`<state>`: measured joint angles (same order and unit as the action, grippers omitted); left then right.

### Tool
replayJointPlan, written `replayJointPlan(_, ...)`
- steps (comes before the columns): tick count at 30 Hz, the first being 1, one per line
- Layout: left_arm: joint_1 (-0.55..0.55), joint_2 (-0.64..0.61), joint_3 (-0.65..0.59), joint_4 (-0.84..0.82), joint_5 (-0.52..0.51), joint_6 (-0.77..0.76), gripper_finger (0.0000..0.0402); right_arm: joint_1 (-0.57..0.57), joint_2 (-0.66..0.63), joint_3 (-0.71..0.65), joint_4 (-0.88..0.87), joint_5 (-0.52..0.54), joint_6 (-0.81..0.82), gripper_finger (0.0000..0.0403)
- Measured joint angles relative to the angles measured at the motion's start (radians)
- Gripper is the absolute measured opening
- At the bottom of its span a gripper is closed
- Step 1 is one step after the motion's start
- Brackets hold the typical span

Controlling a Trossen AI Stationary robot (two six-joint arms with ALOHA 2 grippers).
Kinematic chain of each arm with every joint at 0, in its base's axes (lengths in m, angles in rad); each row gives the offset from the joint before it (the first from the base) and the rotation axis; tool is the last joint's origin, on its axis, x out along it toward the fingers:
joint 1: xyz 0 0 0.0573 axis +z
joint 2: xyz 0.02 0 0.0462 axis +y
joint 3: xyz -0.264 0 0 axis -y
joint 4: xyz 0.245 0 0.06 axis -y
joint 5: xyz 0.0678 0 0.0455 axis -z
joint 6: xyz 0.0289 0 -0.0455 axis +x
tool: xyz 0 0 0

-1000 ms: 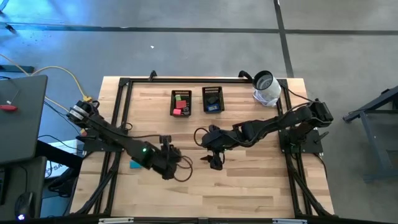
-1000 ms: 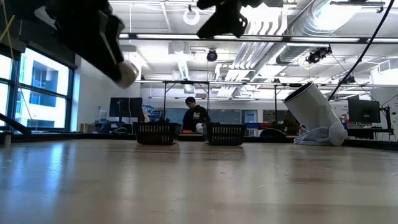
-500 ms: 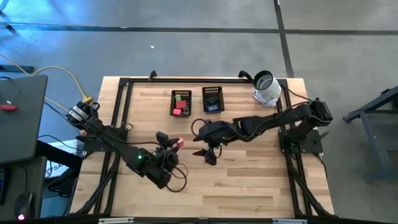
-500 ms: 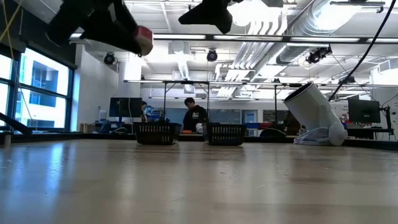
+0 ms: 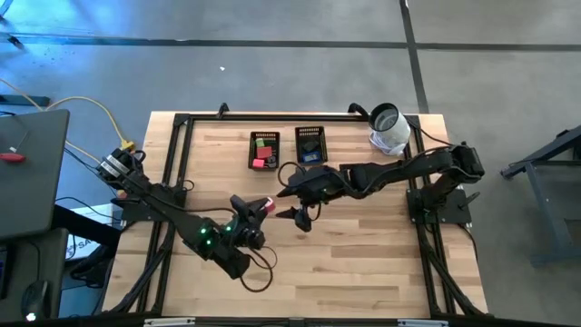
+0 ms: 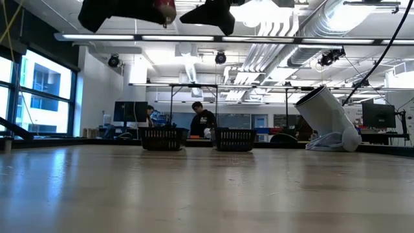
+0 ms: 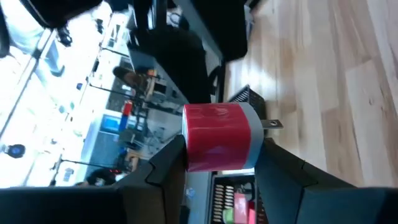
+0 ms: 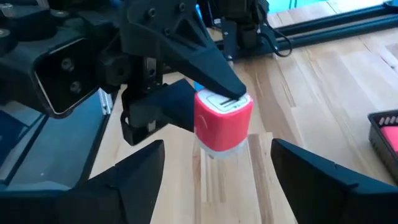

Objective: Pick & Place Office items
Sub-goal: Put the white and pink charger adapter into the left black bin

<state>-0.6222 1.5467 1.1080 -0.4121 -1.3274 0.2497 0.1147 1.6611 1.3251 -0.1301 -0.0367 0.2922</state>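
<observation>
Your left gripper [image 5: 264, 206] was clamped on a red plug block [image 7: 219, 137], fingers pinching its sides, and over the last second it rose from lower on the table toward frame centre. The right gripper [image 5: 300, 218] hung just beside it, fingers spread wide with nothing held, facing the block [image 8: 222, 118] as if for a handover. Above them, at upper centre, the left tray [image 5: 264, 151] and the right tray [image 5: 310, 145] already held pieces, so sorting looked partly done

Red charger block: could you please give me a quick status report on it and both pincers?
Left pincer shut on red charger block, lifted off the table. Right pincer open, facing it close by. Nothing between them.
</observation>
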Motion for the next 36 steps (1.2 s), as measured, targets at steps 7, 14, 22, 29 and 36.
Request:
replayJointPlan(7, -0.009, 0.0, 0.0, 0.137, -0.041, 0.152, 0.0147, 0.0, 0.0, 0.0, 0.055, -0.036, -0.008, 0.0281)
replayJointPlan(14, -0.009, 0.0, 0.0, 0.24, -0.039, 0.247, 0.0147, 0.0, 0.0, 0.0, 0.105, -0.075, -0.009, 0.0281)
replayJointPlan(22, -0.009, 0.0, 0.0, 0.327, -0.036, 0.332, 0.0147, 0.0, 0.0, 0.0, 0.107, -0.087, -0.009, 0.0273)
replayJointPlan(29, -0.008, 0.0, 0.0, 0.367, -0.024, 0.356, 0.0147, 0.0, 0.0, 0.0, 0.12, -0.104, -0.023, 0.0193)
replayJointPlan(36, -0.009, 0.0, 0.0, 0.371, -0.013, 0.357, 0.0147, -0.006, 0.0, 0.0, 0.12, -0.124, -0.028, 0.012)
